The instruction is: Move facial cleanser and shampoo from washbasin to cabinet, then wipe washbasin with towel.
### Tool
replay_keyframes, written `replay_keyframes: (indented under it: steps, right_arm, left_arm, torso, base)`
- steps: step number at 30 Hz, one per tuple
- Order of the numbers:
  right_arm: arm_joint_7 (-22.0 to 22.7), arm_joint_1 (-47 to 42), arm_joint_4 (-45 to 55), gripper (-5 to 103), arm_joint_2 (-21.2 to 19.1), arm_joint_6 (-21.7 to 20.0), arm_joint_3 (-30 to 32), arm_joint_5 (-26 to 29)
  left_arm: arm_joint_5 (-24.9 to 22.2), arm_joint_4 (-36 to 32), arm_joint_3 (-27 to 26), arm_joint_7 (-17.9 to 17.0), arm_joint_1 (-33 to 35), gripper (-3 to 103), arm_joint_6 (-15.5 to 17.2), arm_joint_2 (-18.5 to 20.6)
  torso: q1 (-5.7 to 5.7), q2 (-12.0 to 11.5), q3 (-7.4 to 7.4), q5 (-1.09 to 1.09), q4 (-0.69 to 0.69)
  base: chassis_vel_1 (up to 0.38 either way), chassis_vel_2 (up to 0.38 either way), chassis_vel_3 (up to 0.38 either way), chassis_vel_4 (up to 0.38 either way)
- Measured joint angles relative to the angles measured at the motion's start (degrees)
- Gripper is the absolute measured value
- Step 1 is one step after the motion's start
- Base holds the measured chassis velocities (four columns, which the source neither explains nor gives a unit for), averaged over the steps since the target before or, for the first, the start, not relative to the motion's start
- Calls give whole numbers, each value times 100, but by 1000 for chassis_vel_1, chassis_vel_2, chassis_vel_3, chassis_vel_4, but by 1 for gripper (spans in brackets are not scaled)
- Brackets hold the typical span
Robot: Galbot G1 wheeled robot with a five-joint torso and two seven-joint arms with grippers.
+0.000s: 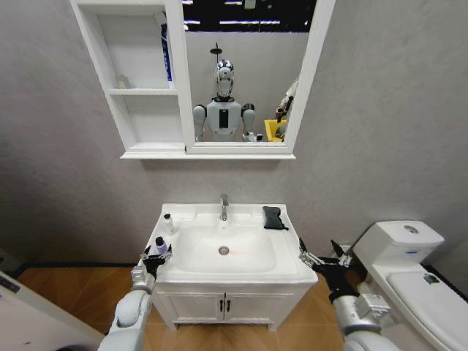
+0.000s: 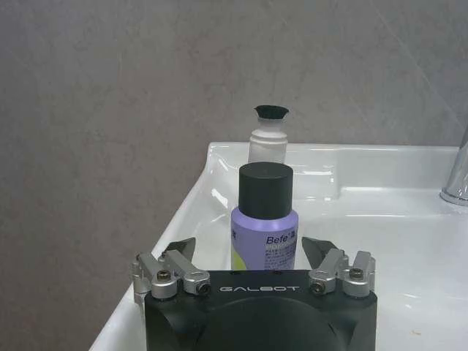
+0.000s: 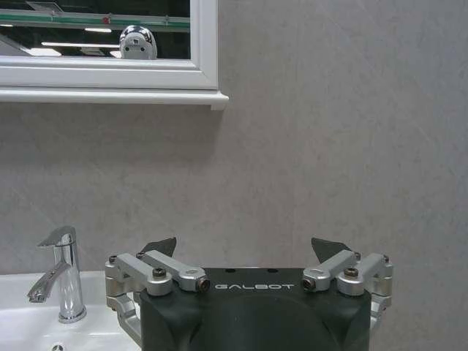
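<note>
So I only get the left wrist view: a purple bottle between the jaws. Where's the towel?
Observer: The towel lies on the basin's back right corner, right of the tap.
Operator: And the other arm?
Observer: The right gripper, jaws open, hangs by the basin's right front corner, near the toilet.
Operator: Anything in the cabinet?
Observer: A blue thing stands in its top niche.

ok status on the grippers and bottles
Left gripper open, straddling purple bottle at washbasin left edge. White bottle behind it. Right gripper open, idle at right edge. Nothing blocking.
</note>
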Motion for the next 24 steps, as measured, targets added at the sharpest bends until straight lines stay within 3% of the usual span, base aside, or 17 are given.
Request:
replay_keyframes:
  steps: [4, 6, 8, 10, 15, 18, 19, 21, 22, 24]
  right_arm:
    - [0, -43, 0, 100, 18, 5, -3, 6]
    - [0, -46, 4, 100, 27, 8, -5, 6]
    - [0, -45, 10, 100, 28, 8, -5, 6]
    - [2, -34, 13, 100, 28, 8, -6, 6]
    - [16, -8, 12, 100, 27, 9, -9, 3]
    - [19, -3, 7, 100, 23, 9, -10, 0]
    - [20, -1, 6, 100, 18, 8, -10, -1]
    - [20, 14, 0, 100, -5, -2, -19, -2]
    - [20, 14, 0, 100, -5, -2, -19, -2]
    - [21, 38, -6, 100, -8, -12, -30, -3]
  left_arm:
    - [5, 65, 7, -26, -56, 72, -33, -17]
    - [2, 87, 12, -27, -90, 56, -43, -20]
    - [0, 89, 12, -28, -98, 56, -44, -21]
    - [-2, 90, 9, -28, -101, 44, -47, -24]
    - [12, -76, -33, -83, -23, 43, -24, -12]
    - [14, -434, -59, -254, 112, 43, 119, 50]
    - [-109, -845, -66, -469, 217, 43, 298, 156]
    - [-491, -1513, -82, -881, 251, 43, 661, 538]
    - [-491, -1513, -82, -881, 251, 43, 661, 538]
    - [-905, -1974, -92, -1286, 171, 43, 1053, 957]
  torso:
    - [0, 0, 0, 0, -1]
    - [0, 0, 0, 0, 0]
    - [0, 0, 0, 0, 0]
    - [0, 0, 0, 0, 0]
    - [0, 0, 0, 0, -1]
    - [0, 0, 0, -1, 0]
    - [0, 0, 0, -1, 1]
    - [0, 0, 0, -1, 1]
    - [0, 0, 0, -1, 1]
    - [0, 0, 0, 0, 1]
  base:
    - [0, 0, 0, 0]
    - [0, 0, 0, 0]
    - [0, 0, 0, 0]
    - [0, 0, 0, 0]
    - [0, 0, 0, 0]
    - [0, 0, 0, 0]
    - [0, 0, 0, 0]
    - [0, 0, 0, 0]
    - [0, 0, 0, 0]
    - [0, 0, 0, 0]
